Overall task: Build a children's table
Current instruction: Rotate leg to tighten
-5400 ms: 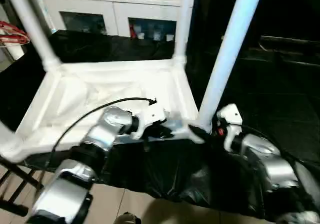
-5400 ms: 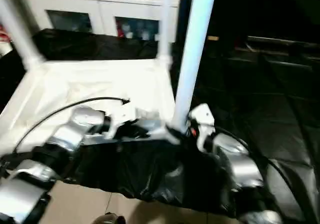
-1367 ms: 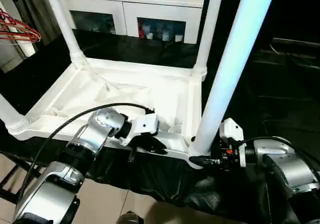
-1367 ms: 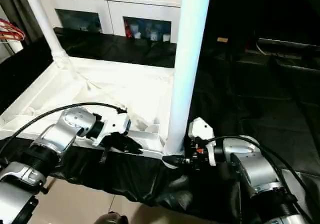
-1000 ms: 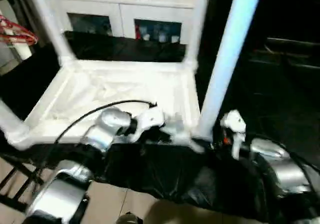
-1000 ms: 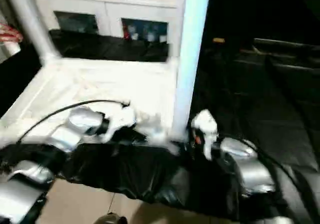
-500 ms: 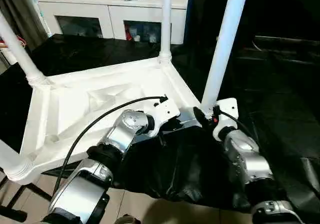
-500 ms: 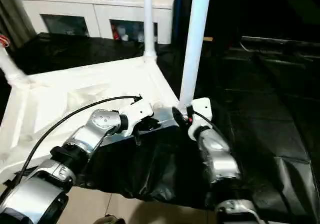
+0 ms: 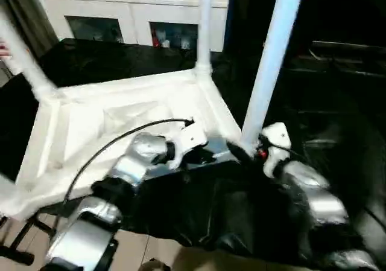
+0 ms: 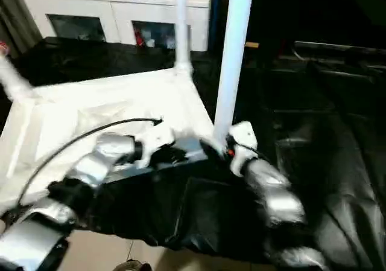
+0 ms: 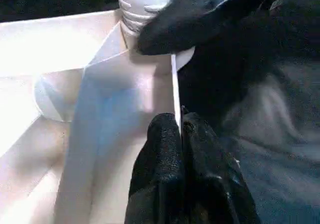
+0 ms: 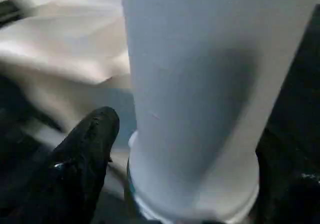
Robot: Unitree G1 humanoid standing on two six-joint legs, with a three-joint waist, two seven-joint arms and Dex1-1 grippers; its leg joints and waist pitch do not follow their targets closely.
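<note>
White plastic made up the table top (image 9: 114, 123), which lay upside down on a black-draped surface (image 9: 338, 120), ribbed underside up. Legs rose from its corner sockets: one at the far corner around twelve o'clock (image 9: 204, 23), one at ten o'clock (image 9: 24, 63), and the nearest leg (image 9: 268, 66) at the corner toward three o'clock, standing upright in its socket.

At the top's near rim, around six o'clock, the left tool (image 11: 179, 134) was pinched closed on the thin edge of that rim, its two black fingers (image 11: 162, 149) pressed together either side of the plastic. The right tool (image 12: 185, 174) sat at the base of the nearest leg with its black fingers (image 12: 87, 149) spread apart on either side of the tube; whether they touched it could not be told.

Beyond the surface, at twelve o'clock, stood a white cabinet (image 9: 139, 8) with glass doors.
</note>
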